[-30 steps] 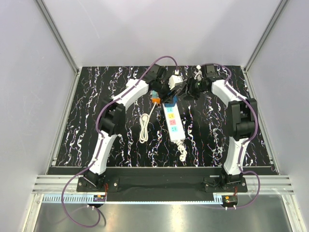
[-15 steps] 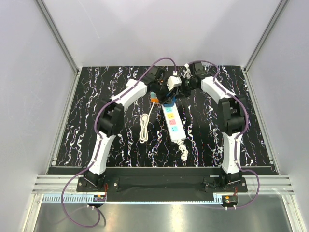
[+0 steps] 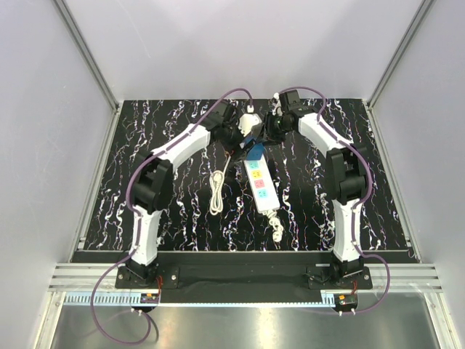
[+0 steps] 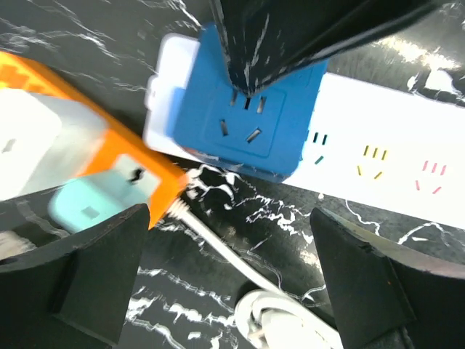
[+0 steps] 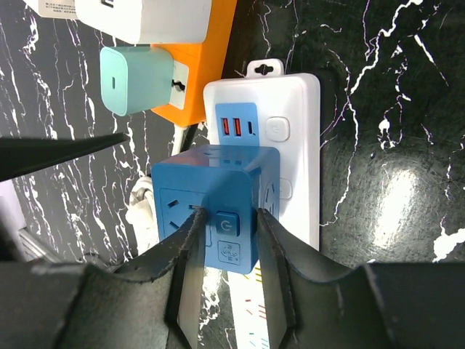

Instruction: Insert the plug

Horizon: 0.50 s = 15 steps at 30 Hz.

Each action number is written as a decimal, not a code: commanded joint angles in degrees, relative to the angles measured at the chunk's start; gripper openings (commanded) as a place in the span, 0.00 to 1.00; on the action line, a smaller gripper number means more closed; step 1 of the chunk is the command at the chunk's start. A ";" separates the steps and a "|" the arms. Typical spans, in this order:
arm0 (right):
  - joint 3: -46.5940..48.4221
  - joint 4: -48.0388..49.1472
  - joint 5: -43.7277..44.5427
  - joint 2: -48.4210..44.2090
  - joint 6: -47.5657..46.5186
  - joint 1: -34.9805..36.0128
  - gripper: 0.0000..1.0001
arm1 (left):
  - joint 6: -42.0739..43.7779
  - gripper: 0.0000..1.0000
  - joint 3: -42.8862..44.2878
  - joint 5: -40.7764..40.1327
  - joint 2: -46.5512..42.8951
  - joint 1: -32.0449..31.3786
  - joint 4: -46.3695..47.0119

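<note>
Looking down the right wrist camera, I have the plug sitting on the power strip, at the end with the switch and the small ports. It covers a socket there, just beside the orange-and-white plug.

The right end effector is over the plug with its fingers drawn fairly close, a narrow gap between them that is slimmer than the blue body. The tips lie against the blue housing, but I cannot tell whether they are pinching it or only bearing on it. From the left wrist camera, one dark finger comes down onto the top of the cube.

The left end effector is spread as wide as I see it go. It holds nothing and hangs above the worktop, with the white cable below it.

I judge this to be the seating step: the plug is placed, but I cannot see whether the pins are fully home, as the joint between cube and strip is hidden.

The next move calls for a straight push down through the cube without tipping it. The strip must be kept from sliding, and the right fingers should then come off cleanly without dragging the plug back out.
</note>
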 commanded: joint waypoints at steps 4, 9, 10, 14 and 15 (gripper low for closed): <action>-1.71 -7.03 10.96 3.75 -3.83 3.84 0.36 | -5.18 0.99 -1.95 -3.54 -10.56 -0.08 5.79; -1.62 -9.84 18.50 5.94 -5.50 6.74 0.34 | -12.01 0.99 -6.77 -10.74 -17.58 -0.17 8.16; -1.88 -10.02 19.39 6.12 -5.67 7.00 0.34 | -13.69 0.99 -7.91 -13.02 -18.47 -0.08 8.60; -3.38 -9.94 21.33 5.69 -5.50 7.27 0.34 | -22.23 0.99 -7.66 -26.98 -21.11 0.62 7.12; -4.34 -9.76 22.81 4.99 -5.50 7.35 0.33 | -24.67 0.99 -7.84 -28.67 -21.47 0.80 7.11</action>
